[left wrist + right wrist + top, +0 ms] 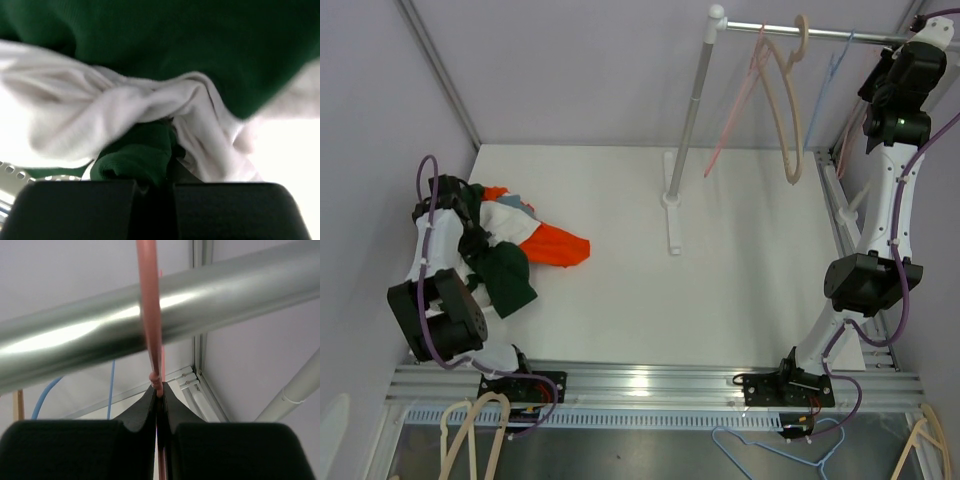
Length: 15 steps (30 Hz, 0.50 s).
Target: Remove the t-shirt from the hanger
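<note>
A pile of garments (515, 245) in green, white and orange lies at the table's left side. My left gripper (470, 232) sits low in it. In the left wrist view the left gripper (155, 182) is shut, with a fold of the green t-shirt (137, 157) pinched at the jaw tips and white cloth (125, 107) bunched beyond. High at the back right, my right gripper (918, 30) is at the metal rail (200, 310). The right gripper (159, 395) is shut on the thin pink hanger (150, 310), whose hook runs over the rail.
The rail's upright pole (688, 120) stands on a white foot (672, 225) mid-table. Another pink hanger (740, 100), a beige hanger (788, 100) and a blue hanger (835, 65) hang from the rail. Spare hangers (470, 435) lie below the table's near edge.
</note>
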Tool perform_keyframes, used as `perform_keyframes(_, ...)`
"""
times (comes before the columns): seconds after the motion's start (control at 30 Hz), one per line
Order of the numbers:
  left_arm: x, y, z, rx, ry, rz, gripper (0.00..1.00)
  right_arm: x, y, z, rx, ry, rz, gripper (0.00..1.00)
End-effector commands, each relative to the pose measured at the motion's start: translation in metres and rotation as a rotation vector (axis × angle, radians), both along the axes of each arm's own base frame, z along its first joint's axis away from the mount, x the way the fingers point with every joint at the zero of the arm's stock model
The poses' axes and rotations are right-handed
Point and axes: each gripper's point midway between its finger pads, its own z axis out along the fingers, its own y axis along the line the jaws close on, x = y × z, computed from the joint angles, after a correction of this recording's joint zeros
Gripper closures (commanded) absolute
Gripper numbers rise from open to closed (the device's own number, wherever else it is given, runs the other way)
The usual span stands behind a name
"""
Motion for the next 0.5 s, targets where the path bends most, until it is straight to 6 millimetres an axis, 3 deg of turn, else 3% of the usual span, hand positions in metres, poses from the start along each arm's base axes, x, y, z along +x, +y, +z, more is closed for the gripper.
perform_keyframes(0.0,-0.004,-0.011,0.028,-0.022,-0.085,-0.012,0.99,-0.010,0.006,0.037,-0.022,-0.097,0.018,0.91)
perform_keyframes(0.07,-0.004,-0.012,0.054,0.016,-0.175,-0.029,0.77,-0.011,0.006,0.041,-0.023,-0.107,0.018,0.89)
perform_keyframes(0.1,-0.001,-0.011,0.064,0.035,-0.219,-0.046,0.66,-0.011,0.006,0.042,-0.023,-0.110,0.018,0.79)
perform_keyframes(0.13,-0.002,-0.011,0.075,0.051,-0.257,-0.049,0.47,-0.011,0.007,0.044,-0.023,-0.113,0.020,0.77)
perform_keyframes(0.17,-0.004,-0.010,0.096,0.088,-0.323,-0.046,0.38,-0.013,0.008,0.049,-0.028,-0.121,0.022,0.76)
perform_keyframes(0.23,-0.008,-0.007,0.121,0.133,-0.391,-0.019,0.22,-0.015,0.008,0.052,-0.029,-0.126,0.018,0.75)
perform_keyframes(0.27,-0.013,-0.005,0.144,0.176,-0.452,-0.003,0.18,-0.016,0.008,0.054,-0.031,-0.128,0.019,0.75)
perform_keyframes(0.37,-0.022,-0.006,0.185,0.244,-0.567,0.022,0.08,-0.022,0.011,0.064,-0.038,-0.140,0.025,0.62)
perform_keyframes(0.47,-0.025,-0.015,0.219,0.305,-0.671,-0.001,0.00,-0.033,0.013,0.078,-0.052,-0.159,0.023,0.41)
